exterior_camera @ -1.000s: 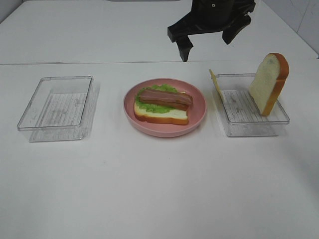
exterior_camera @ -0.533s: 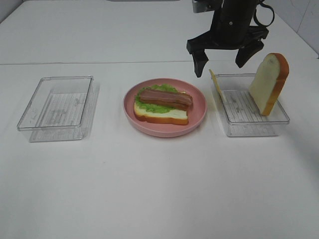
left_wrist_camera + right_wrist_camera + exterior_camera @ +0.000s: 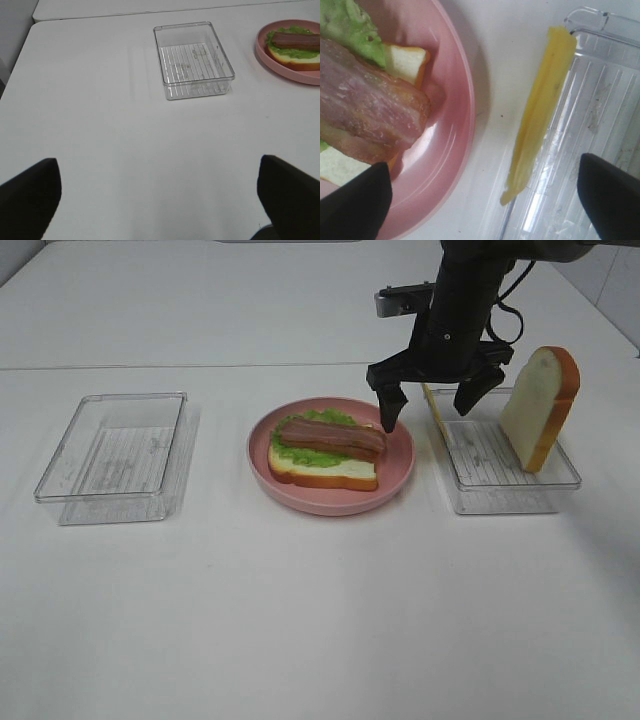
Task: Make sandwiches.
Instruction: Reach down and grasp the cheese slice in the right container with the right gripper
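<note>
Dropping from twelve o'clock, the right gripper (image 3: 430, 404), fingers apart, now straddles the cheese (image 3: 538, 107); pickup looks next.

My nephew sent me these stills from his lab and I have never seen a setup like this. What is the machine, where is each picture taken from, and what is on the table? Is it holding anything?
It is a robot with two arms, each ending in a two-fingered clamp. One picture comes from a camera mounted high above the white table; the other two come from small cameras on each arm's wrist, so the dark shapes at their edges are the clamp's own fingers.

In the middle stands a pink plate with a half-built sandwich: bread, green lettuce, bacon. On the left is a clear tray. On the right another clear tray has a bread slice standing in it and a yellow cheese slice leaning on its edge.

The right gripper hangs with open jaws over the cheese, holding nothing. The left gripper is open and empty too.
</note>
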Controlling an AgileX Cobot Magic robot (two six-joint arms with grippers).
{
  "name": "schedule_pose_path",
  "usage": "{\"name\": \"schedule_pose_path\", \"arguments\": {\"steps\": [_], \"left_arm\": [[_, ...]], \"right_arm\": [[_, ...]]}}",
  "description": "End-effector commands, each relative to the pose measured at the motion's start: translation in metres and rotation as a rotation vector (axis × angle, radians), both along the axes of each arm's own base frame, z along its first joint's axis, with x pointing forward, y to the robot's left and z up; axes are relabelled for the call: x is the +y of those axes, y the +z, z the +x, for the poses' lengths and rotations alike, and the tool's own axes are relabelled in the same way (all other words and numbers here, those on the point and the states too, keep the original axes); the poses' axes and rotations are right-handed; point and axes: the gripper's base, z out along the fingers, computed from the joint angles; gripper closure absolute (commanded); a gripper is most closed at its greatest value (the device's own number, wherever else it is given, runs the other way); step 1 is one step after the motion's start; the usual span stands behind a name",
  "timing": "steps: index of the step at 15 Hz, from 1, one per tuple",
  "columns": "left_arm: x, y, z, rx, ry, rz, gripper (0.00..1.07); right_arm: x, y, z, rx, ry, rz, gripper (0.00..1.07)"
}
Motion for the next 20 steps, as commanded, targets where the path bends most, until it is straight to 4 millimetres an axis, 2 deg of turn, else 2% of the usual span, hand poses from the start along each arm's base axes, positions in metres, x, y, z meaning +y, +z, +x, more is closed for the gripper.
{"name": "schedule_pose_path", "arguments": {"steps": [1,3,4,9,11,12,17,20], "left_arm": [[-0.001,0.0,-0.002,-0.015,-0.004,-0.006,0.06],[-0.001,0.0,-0.002,-0.015,-0.004,-0.006,0.06],[-0.001,0.0,-0.002,-0.015,-0.004,-0.006,0.06],[-0.001,0.0,-0.002,-0.015,-0.004,-0.006,0.06],[-0.001,0.0,-0.002,-0.015,-0.004,-0.006,0.06],[-0.001,0.0,-0.002,-0.015,-0.004,-0.006,0.06],[-0.001,0.0,-0.002,-0.015,-0.004,-0.006,0.06],[-0.001,0.0,-0.002,-0.015,-0.004,-0.006,0.06]], "right_arm": [[-0.01,-0.002,0.005,-0.012,-0.01,0.004,0.21],[-0.016,-0.003,0.006,-0.003,-0.033,0.009,0.3],[-0.021,-0.003,0.008,-0.006,-0.047,0.016,0.4],[-0.021,-0.016,0.01,0.018,-0.057,0.017,0.63],[-0.02,-0.018,0.011,0.002,-0.057,0.023,0.91],[-0.02,-0.018,0.012,-0.003,-0.05,0.023,0.97],[-0.02,-0.017,0.013,-0.014,-0.041,0.023,1.07],[-0.02,-0.017,0.013,-0.02,-0.025,0.016,1.07]]}}
